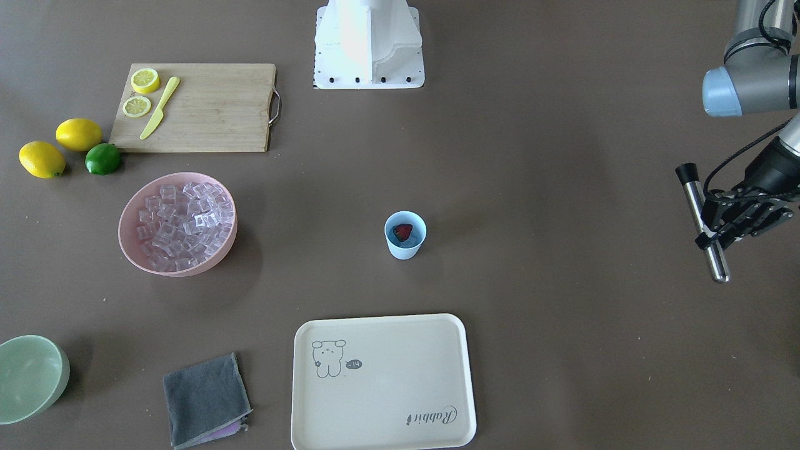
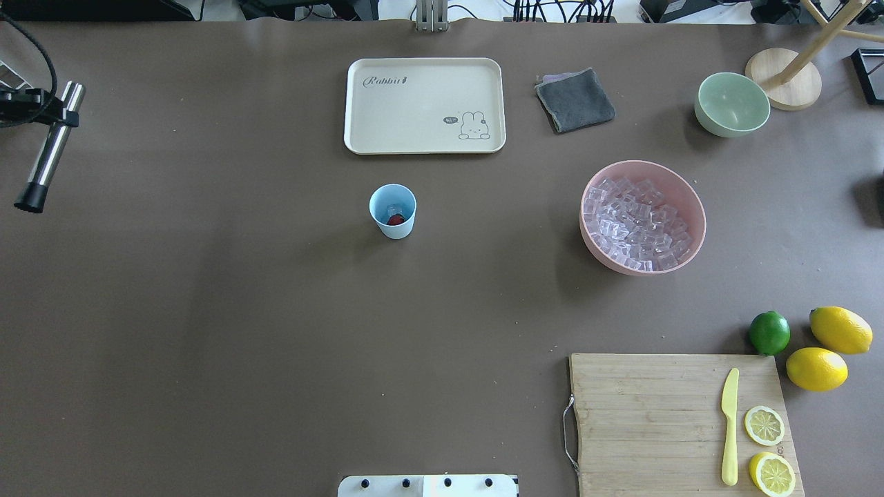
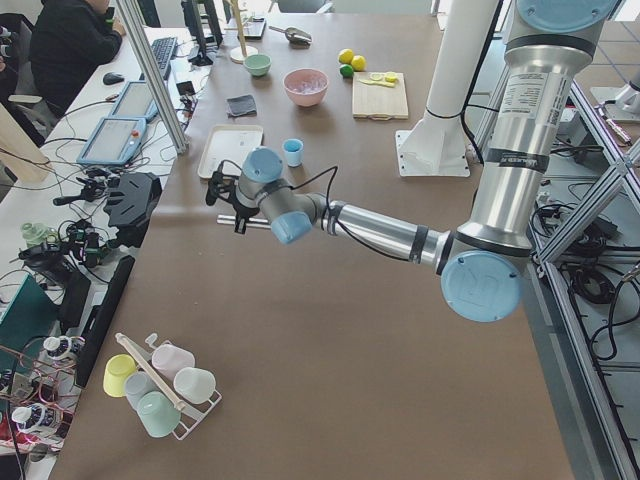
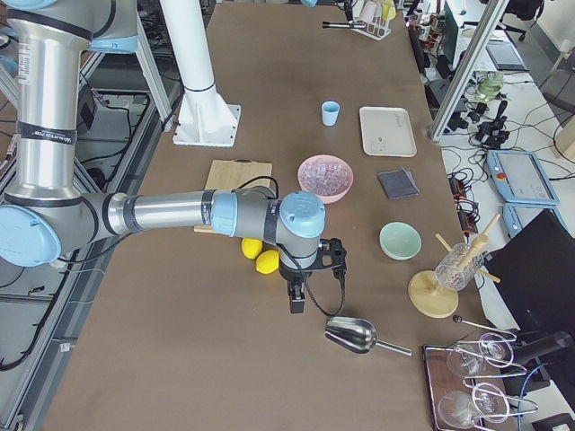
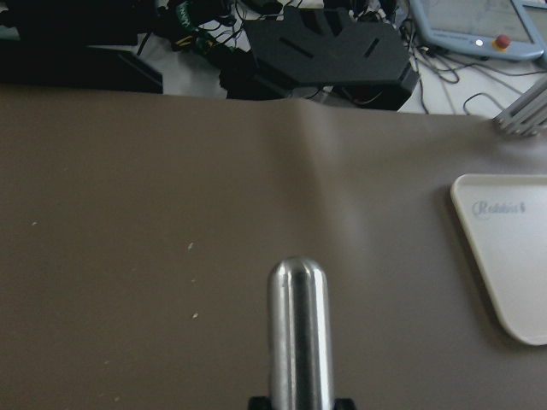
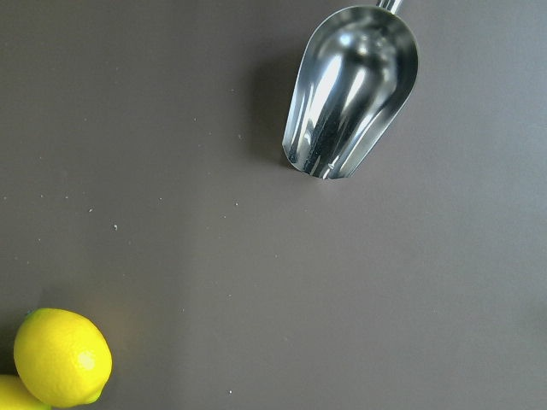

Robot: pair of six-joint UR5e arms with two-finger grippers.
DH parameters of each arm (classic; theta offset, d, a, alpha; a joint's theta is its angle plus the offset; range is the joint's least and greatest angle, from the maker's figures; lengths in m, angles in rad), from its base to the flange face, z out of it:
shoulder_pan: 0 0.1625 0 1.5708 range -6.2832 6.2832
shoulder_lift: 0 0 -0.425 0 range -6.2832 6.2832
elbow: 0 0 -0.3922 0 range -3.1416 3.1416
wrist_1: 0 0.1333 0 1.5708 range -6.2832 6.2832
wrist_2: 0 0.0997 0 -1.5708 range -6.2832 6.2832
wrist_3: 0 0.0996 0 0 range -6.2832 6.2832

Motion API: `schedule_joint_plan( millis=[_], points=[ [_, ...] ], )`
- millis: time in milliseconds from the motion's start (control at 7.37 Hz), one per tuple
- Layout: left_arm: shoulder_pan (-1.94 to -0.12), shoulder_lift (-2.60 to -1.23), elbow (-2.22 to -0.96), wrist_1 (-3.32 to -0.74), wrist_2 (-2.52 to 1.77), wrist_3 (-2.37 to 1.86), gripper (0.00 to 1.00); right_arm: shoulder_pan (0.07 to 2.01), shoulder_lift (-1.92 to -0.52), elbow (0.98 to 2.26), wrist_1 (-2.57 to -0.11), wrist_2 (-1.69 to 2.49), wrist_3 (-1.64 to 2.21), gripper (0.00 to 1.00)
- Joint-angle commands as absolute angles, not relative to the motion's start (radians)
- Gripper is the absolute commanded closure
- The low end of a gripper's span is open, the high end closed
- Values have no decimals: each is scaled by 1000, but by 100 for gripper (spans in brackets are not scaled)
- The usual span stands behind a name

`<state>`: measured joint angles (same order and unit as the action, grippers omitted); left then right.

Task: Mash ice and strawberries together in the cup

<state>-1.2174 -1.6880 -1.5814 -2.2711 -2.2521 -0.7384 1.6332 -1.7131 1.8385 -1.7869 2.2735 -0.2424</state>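
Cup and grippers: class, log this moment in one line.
left gripper: jaws shut on steel muddler, away from cup | cup: upright, strawberry inside | right gripper: near scoop, jaws open

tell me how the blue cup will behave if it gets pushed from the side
Probably light and easy to tip: the cup is small, tapered plastic, holding only a strawberry and seemingly a little ice. It stands free on the table, nothing bracing it, so an off-centre push might slide or topple it.
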Motion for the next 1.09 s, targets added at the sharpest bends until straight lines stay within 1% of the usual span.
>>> schedule_joint_plan(
  millis=[0, 136, 271, 407, 814, 949],
  points=[
    [-1227, -1559, -1470, -2276, -2286, -550, 67, 1634, -1707, 1839, -1787, 2275, -242, 0],
    [-1229, -1502, -1463, -2287, -2277, -537, 67, 1634, -1703, 1839, -1787, 2275, -242, 0],
    [-1241, -1496, -1447, -2296, -2231, -534, 66, 1634, -1700, 1838, -1787, 2275, -242, 0],
    [-1241, -1480, -1437, -2360, -2220, -549, 66, 1634, -1698, 1842, -1787, 2278, -242, 0],
    [-1239, -1467, -1318, -2533, -2120, -554, 65, 1634, -1701, 1842, -1787, 2279, -242, 0],
    [-1239, -1463, -1293, -2543, -2099, -558, 65, 1634, -1706, 1842, -1787, 2278, -242, 0]
  ],
)
